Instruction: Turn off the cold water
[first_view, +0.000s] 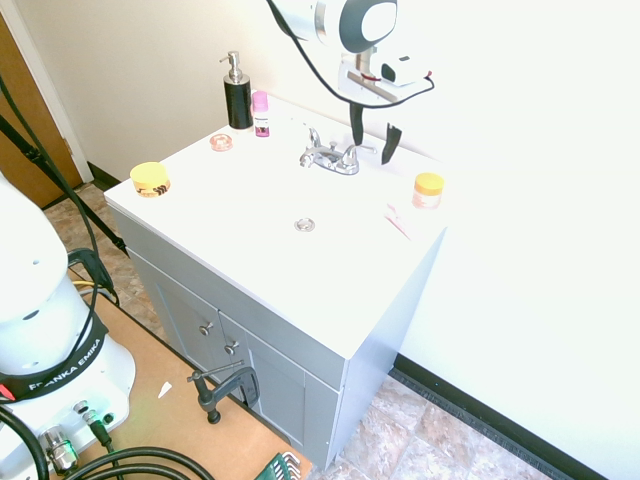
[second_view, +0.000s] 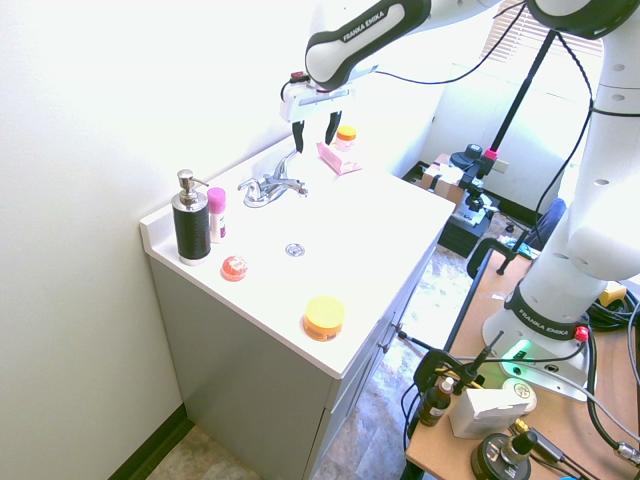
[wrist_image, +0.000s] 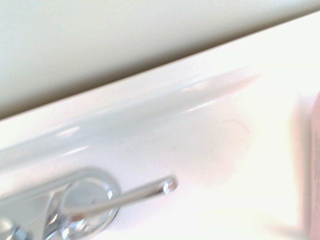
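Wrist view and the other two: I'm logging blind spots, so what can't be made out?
- Base of the near tap handle: blurred in the wrist view.
- Spout: cut off by the wrist view's edge.
- Label print on the pink-capped bottle: too small in the first exterior view.
- Sink cabinet's doors: turned away in the second exterior view.

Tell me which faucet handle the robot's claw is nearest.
The chrome lever handle on the side toward the yellow-lidded jar; the other handle is on the soap pump's side.
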